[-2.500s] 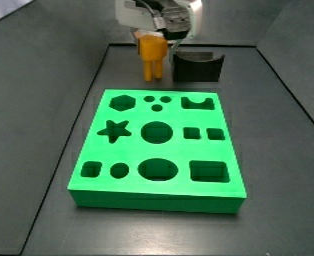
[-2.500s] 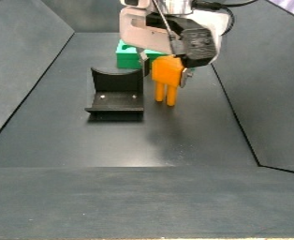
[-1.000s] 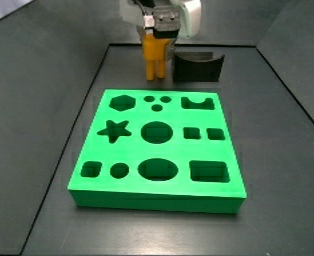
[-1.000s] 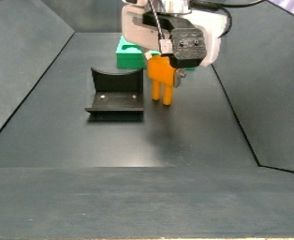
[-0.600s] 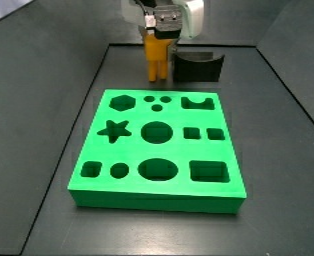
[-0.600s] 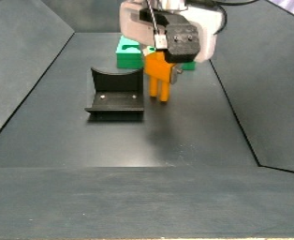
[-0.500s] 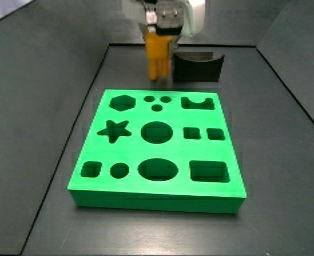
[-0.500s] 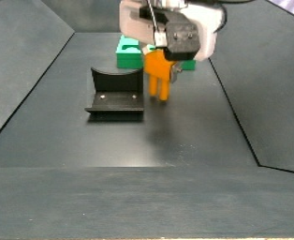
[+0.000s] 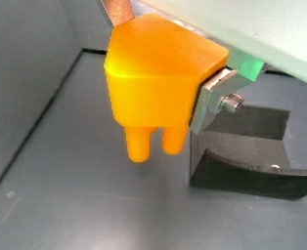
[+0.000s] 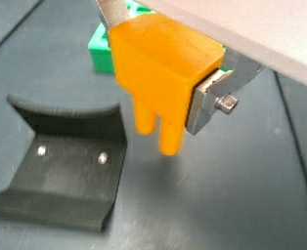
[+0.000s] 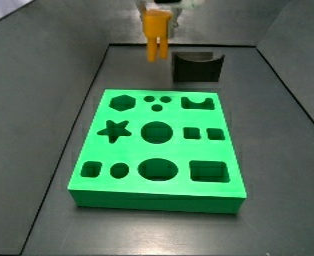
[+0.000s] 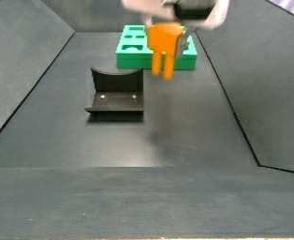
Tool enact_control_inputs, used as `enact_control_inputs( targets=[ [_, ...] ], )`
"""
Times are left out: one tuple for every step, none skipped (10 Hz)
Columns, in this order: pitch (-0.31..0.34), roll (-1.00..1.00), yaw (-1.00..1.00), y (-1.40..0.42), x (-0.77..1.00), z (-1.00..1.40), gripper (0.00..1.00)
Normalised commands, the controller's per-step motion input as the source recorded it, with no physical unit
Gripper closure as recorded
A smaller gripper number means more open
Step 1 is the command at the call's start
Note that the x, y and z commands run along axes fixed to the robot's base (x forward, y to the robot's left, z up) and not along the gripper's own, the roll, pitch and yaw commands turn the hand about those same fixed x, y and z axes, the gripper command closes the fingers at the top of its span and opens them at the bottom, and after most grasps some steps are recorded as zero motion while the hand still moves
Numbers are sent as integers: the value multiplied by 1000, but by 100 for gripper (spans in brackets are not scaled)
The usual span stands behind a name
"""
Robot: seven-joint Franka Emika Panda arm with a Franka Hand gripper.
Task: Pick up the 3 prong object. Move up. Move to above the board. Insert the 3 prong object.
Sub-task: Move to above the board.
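Observation:
My gripper [image 11: 157, 14] is shut on the 3 prong object [image 11: 156, 36], an orange peg with prong legs hanging down. It hangs in the air above the dark floor, beyond the far end of the board [image 11: 157, 143]. The peg also shows in a side view [image 12: 168, 47] and fills both wrist views [image 9: 156, 78] [image 10: 160, 73], with a silver finger [image 9: 216, 93] [image 10: 214, 98] pressed on its side. The bright green board has several cut-out holes; three small dots [image 11: 157, 99] lie at its far edge. A corner of the board [image 10: 104, 47] shows behind the peg.
The fixture [image 11: 197, 66], a dark L-shaped bracket, stands on the floor beside the board's far end; it also shows in a side view [image 12: 116, 92] and in both wrist views [image 9: 258, 151] [image 10: 65, 161]. Sloping dark tray walls [image 11: 66, 80] rise on both sides.
The gripper has risen with the orange peg in it; the prongs now hang well above the floor. The board and fixture have not moved.

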Motion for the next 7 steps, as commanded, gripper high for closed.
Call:
enact_control_inputs(
  targets=[
    [-220, -217, 135, -293, -325, 1000, 100],
    [-183, -206, 103, -278, -311, 1000, 100],
    [-67, -166, 52, -256, -283, 1000, 100],
    [-27, -150, 40, -246, -269, 1000, 100],
    [20, -133, 22, -216, -237, 1000, 100],
    [30, -129, 11, -202, -221, 1000, 100],
    [27, -126, 7, -182, -207, 1000, 100]
  ],
)
